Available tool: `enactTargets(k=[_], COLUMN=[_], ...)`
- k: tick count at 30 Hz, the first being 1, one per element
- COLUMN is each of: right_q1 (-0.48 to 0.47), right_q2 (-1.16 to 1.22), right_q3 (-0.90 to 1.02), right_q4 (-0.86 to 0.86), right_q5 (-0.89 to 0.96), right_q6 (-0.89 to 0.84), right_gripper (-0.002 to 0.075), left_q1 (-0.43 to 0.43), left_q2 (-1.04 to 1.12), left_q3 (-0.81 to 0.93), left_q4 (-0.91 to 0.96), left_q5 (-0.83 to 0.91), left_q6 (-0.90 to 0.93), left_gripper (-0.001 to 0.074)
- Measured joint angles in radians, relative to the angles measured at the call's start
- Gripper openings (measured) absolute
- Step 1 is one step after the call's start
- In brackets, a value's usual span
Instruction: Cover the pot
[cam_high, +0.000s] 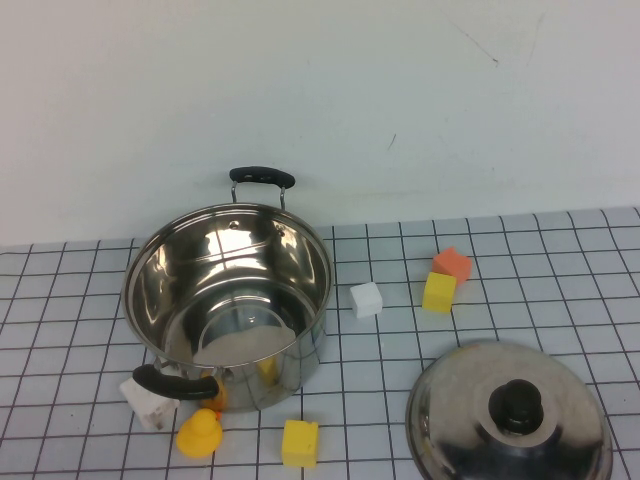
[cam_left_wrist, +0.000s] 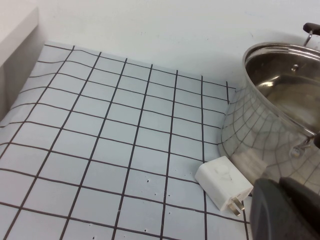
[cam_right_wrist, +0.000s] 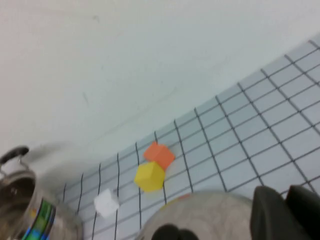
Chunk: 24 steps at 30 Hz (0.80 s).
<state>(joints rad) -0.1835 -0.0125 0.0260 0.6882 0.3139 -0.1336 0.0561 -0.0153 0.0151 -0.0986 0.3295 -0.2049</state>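
Note:
The pot (cam_high: 290, 250) is large, shiny steel with two black loop handles; it stands open and upright at the left of the gridded table. It also shows in the left wrist view (cam_left_wrist: 260, 130) and the right wrist view (cam_right_wrist: 25, 210). The domed steel lid (cam_high: 460, 400) with a black knob (cam_high: 518, 405) lies flat at the front right, apart from the pot. Neither gripper shows in the high view. My left gripper (cam_left_wrist: 280, 184) is shut and empty, close to the pot's near side. My right gripper (cam_right_wrist: 286, 191) is shut and empty, in front of the lid, well above the table.
A white charger plug (cam_left_wrist: 222, 185) and a yellow duck (cam_high: 199, 433) lie against the pot's front. A yellow block (cam_high: 300, 442) sits beside them. White (cam_high: 366, 299), yellow (cam_high: 439, 292) and orange (cam_high: 452, 263) cubes lie between pot and lid. A white wall closes the back.

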Motion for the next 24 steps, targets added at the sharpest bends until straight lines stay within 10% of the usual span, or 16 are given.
enactTargets(k=[13, 24], right_q1=[0.0, 0.017], right_q2=[0.033, 0.138], right_q3=[-0.153, -0.266], right_q4=[0.313, -0.139], right_q5=[0.313, 0.157], right_q6=[-0.623, -0.221], right_gripper=[0.0063, 0.0141], left_q1=[0.0, 0.0], left_q2=[0.0, 0.0], left_q3=[0.0, 0.0], left_q4=[0.0, 0.0], left_q5=[0.0, 0.0], left_q6=[0.0, 0.0], left_gripper=[-0.0003, -0.0003])
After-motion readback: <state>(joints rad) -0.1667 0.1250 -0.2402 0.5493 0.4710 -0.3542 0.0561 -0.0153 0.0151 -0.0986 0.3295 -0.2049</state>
